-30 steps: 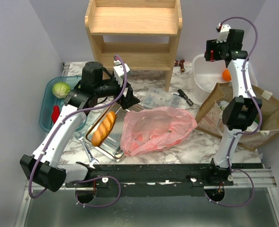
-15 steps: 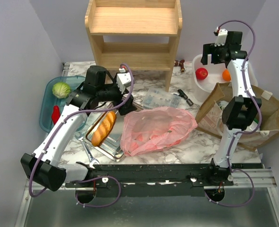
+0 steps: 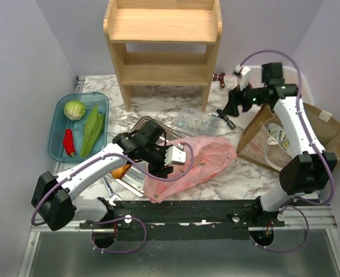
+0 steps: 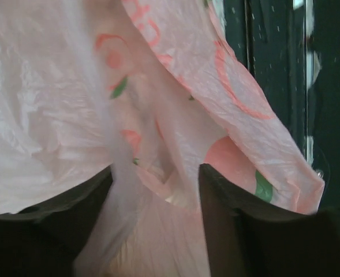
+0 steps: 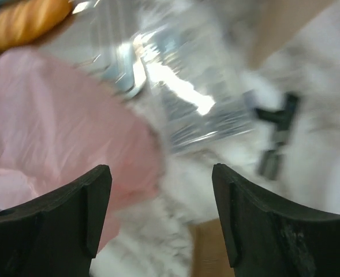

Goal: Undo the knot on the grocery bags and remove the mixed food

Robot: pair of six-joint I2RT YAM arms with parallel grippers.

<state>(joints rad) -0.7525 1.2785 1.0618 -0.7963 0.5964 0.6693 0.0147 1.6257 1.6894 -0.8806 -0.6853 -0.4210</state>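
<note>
Change: left gripper [image 4: 155, 176] has moved onto the thin translucent pink plastic bag [image 3: 207, 158] lying on the marble table [image 3: 227, 180], jaws apart astride a fold | right gripper [image 5: 161, 176] swung inward, wide, empty | knot: we cannot locate it | we judge the bag already empty.

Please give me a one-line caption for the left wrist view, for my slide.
Left gripper, open, straddling a fold of the thin translucent pink plastic bag.

The left gripper [image 4: 155, 170] has reached the pink bag [image 3: 210, 156], the right gripper [image 5: 161, 170] swung inward, greens [image 3: 93, 128] are in the bin [image 3: 55, 151].
</note>
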